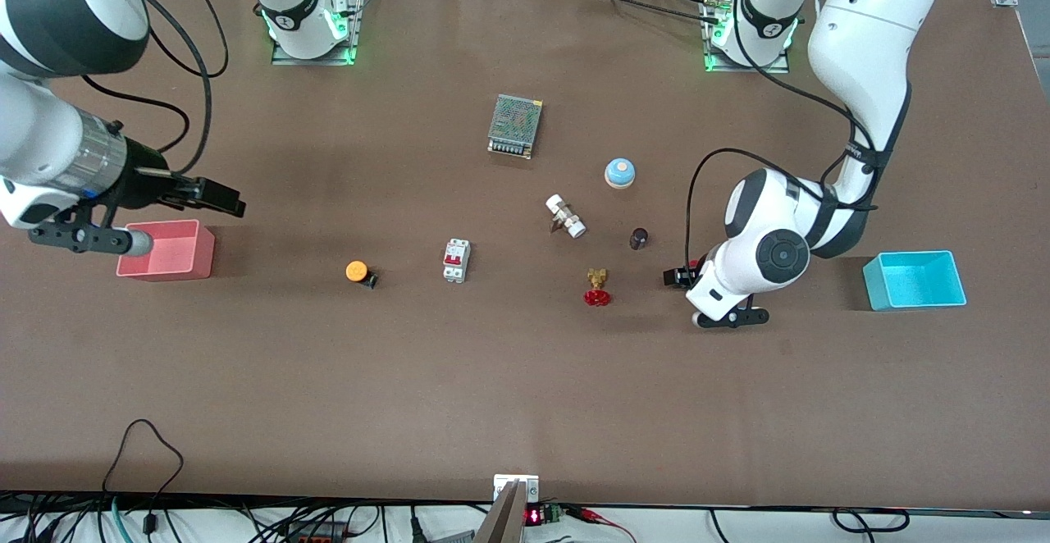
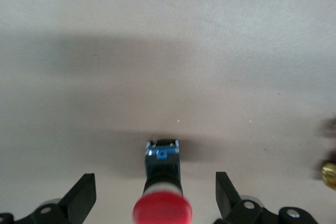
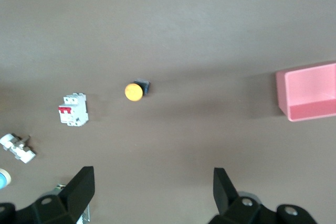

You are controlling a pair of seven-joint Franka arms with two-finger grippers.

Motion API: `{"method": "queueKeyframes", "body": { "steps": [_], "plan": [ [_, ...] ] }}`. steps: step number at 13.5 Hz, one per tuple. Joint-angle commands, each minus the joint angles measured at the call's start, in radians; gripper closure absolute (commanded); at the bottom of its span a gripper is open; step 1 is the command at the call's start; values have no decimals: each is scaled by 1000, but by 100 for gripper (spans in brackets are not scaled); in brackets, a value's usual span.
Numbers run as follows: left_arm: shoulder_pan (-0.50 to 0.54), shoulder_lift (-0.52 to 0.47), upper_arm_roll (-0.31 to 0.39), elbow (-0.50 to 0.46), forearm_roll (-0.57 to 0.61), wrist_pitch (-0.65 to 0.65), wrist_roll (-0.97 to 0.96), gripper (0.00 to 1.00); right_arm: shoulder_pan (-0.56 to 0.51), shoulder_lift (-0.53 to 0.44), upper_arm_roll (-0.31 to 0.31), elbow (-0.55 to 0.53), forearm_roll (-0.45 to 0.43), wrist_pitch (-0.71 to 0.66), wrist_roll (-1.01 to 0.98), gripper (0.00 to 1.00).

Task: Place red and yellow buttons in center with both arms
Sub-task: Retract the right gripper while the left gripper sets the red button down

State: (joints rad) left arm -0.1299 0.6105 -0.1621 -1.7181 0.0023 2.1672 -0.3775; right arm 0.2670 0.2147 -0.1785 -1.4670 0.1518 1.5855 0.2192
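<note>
The red button (image 2: 161,211) stands upright on the table, red cap on top and black-and-blue body below. My left gripper (image 2: 155,182) is low at the table and open, one finger on each side of the button, neither touching it. In the front view the left gripper (image 1: 676,278) mostly hides the button; only a red sliver (image 1: 696,264) shows. The yellow button (image 1: 356,271) lies on the table toward the right arm's end and also shows in the right wrist view (image 3: 134,91). My right gripper (image 1: 220,195) is open and empty, up in the air by the pink bin.
A pink bin (image 1: 166,250) stands at the right arm's end and a blue bin (image 1: 915,280) at the left arm's end. Mid-table are a circuit breaker (image 1: 456,261), a power supply (image 1: 515,125), a white fitting (image 1: 566,216), a bell (image 1: 620,172), a dark cylinder (image 1: 639,238) and a red valve (image 1: 598,289).
</note>
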Motion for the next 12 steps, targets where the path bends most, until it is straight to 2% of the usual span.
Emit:
{"method": "queueKeyframes", "body": {
  "steps": [1, 3, 4, 7, 8, 12],
  "plan": [
    [1, -122, 12, -14, 10, -69, -1, 0, -2, -44, 1, -22, -40, -15, -24, 0],
    [10, -179, 15, 17, 10, -139, -3, 0, -9, -55, -13, -3, -44, -36, -92, 0],
    [13, -201, 16, 50, 30, -198, -3, 0, -58, -70, -3, 8, -50, -36, -137, 0],
    [21, -303, 4, 92, 149, -334, 24, 0, -289, -93, 146, 5, -78, -62, -211, 0],
    [21, -351, 6, 92, 153, -367, 58, 0, -314, -101, 162, -1, -113, -67, -228, 0],
    [84, -491, 4, 95, 127, -492, 228, 0, -318, -109, 145, -33, -144, -82, -228, 0]
  ]
}}
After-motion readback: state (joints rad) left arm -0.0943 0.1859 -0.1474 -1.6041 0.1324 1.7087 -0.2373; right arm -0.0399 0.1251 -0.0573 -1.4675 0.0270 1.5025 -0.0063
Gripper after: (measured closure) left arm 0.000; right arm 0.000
